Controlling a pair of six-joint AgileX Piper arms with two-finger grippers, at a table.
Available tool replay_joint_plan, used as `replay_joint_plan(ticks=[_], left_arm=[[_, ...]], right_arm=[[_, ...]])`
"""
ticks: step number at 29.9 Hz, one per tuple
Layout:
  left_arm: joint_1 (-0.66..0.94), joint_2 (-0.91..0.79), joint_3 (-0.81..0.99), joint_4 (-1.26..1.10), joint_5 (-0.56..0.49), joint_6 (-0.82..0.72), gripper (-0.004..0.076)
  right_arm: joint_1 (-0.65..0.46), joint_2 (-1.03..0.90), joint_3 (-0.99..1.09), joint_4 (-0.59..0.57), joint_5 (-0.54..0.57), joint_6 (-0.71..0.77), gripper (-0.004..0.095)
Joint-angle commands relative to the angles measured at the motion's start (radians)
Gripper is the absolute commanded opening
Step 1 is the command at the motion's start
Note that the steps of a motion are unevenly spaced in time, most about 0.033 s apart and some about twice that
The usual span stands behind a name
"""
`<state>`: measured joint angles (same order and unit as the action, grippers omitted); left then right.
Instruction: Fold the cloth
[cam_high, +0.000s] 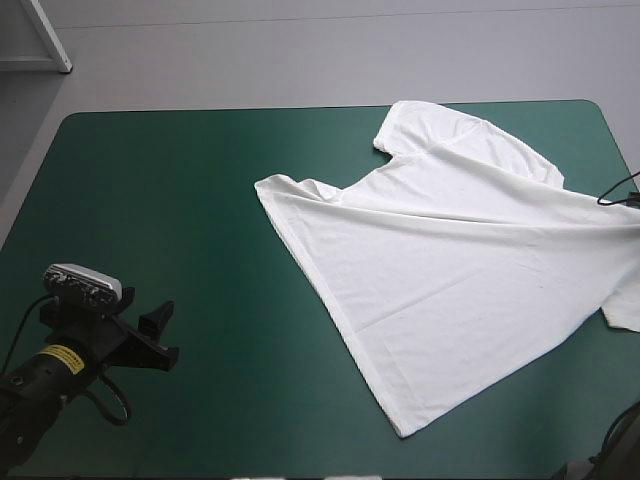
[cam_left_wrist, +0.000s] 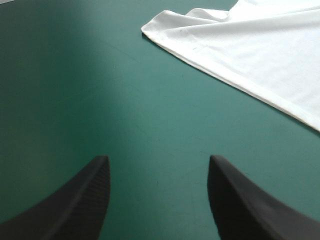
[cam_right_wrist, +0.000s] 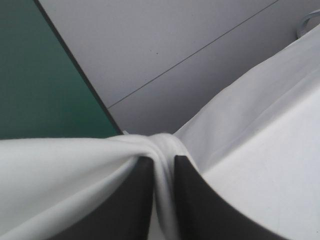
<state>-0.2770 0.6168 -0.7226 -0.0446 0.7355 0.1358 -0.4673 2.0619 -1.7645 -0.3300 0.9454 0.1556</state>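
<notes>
One teal-green table (cam_high: 150, 180) fills most of the high view. The white T-shirt (cam_high: 450, 270) lies spread over the centre and right of the frame, its right side drawn toward the right edge. The left gripper (cam_high: 160, 335) sits at lower left, jaws spread wide over bare table, well apart from the T-shirt. The right gripper (cam_right_wrist: 162, 161) pinches a bunched fold of T-shirt, jaws nearly together.

teal-green table cover (cam_high: 190, 210), rounded corners, grey floor (cam_high: 300, 55) beyond
</notes>
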Motion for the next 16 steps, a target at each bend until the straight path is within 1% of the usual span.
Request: replay_joint_plan(ticks=[1, 2, 4, 5, 6, 9, 13, 16], left_arm=[[-0.003, 0.006, -0.032, -0.005, -0.058, -0.003, 0.0424], [-0.003, 0.006, -0.032, -0.005, -0.058, -0.003, 0.0424], [-0.003, 0.006, -0.032, -0.005, -0.058, -0.003, 0.0424], [-0.003, 0.006, -0.032, -0.005, -0.058, -0.003, 0.0424], [-0.003, 0.006, -0.032, -0.005, -0.058, -0.003, 0.0424], [-0.003, 0.006, -0.032, -0.005, -0.061, -0.003, 0.0424], [-0.003, 0.006, -0.032, -0.005, -0.094, -0.003, 0.0424], [-0.003, 0.006, -0.032, -0.012, -0.126, -0.005, 0.0424]], right_arm=[[-0.011, -0.055, -0.036, -0.041, -0.060, 0.010, 0.0499], [-0.011, -0.055, -0.036, -0.050, -0.060, 0.010, 0.0643], [-0.011, -0.055, -0.046, -0.061, -0.047, 0.010, 0.0843], [-0.011, -0.060, -0.054, -0.061, -0.031, 0.014, 0.0906], [-0.011, -0.067, -0.059, -0.060, -0.021, 0.027, 0.0935], [-0.009, -0.120, -0.063, -0.020, 0.008, 0.028, 0.0909], [-0.009, -0.238, -0.063, 0.145, 0.076, -0.048, 0.0841], [-0.003, -0.326, -0.062, 0.289, 0.149, -0.107, 0.0831]])
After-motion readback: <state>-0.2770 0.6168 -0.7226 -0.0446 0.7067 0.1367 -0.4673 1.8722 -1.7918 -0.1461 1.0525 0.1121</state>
